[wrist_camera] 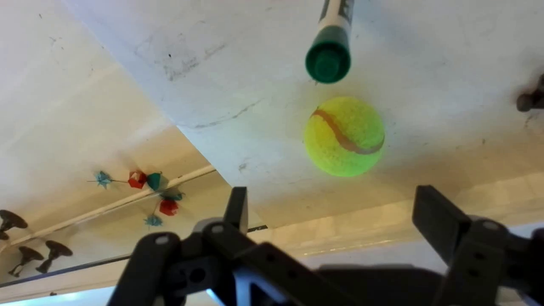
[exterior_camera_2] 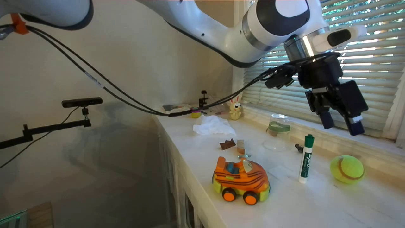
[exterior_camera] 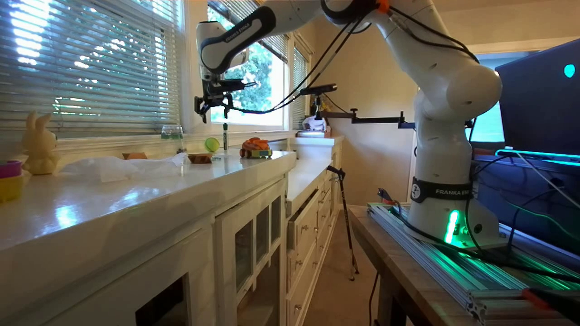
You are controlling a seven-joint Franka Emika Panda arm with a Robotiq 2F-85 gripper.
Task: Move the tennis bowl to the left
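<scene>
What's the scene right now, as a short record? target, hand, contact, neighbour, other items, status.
target: tennis ball, resting on the white counter
hand: open, above the counter, nothing held
contact: none; a gap shows between hand and tennis ball in both exterior views
neighbour: green-capped marker, upright, apart from the tennis ball
other items: orange toy car, rabbit figure, crumpled white sheet (material unclear)
status: tennis ball not yet gripped
</scene>
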